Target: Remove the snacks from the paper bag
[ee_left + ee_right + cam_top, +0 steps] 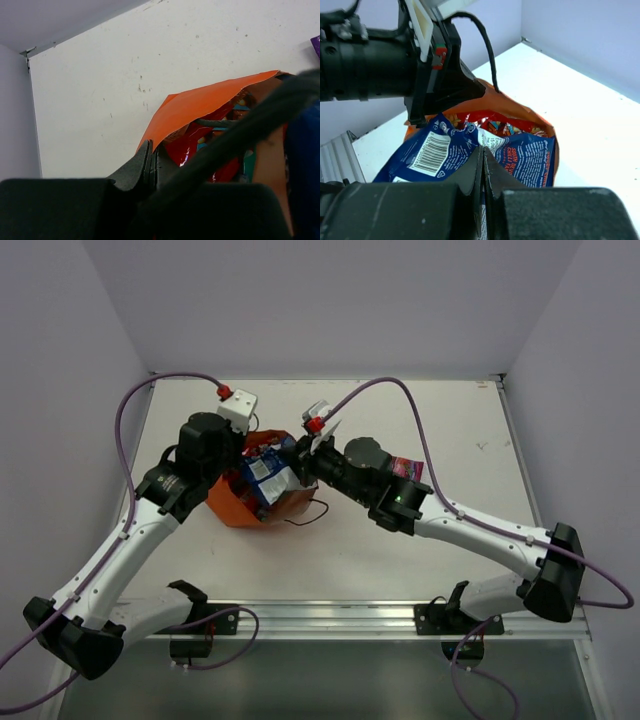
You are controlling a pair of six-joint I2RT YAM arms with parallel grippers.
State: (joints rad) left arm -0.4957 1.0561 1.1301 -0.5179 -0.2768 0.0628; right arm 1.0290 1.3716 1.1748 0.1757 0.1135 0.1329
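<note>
The orange paper bag [240, 508] stands upright left of the table's middle, mouth facing up. My left gripper [236, 462] is shut on the bag's upper edge; in the left wrist view its jaws [150, 161] pinch the orange paper [200, 102]. My right gripper [303, 464] is shut on a blue-and-white snack packet [266, 476] at the bag's mouth; in the right wrist view the gripper [483, 156] clamps that packet [437, 150], which sticks partly out of the bag [530, 110]. Red packets [487, 121] lie deeper inside and also show in the left wrist view [197, 145].
A red and magenta packet [407, 468] lies on the white table behind my right forearm. A purple packet's corner [316, 46] shows at the right edge of the left wrist view. The bag's dark cord handle [312, 512] sticks out from the rim. Walls enclose the table's back and sides.
</note>
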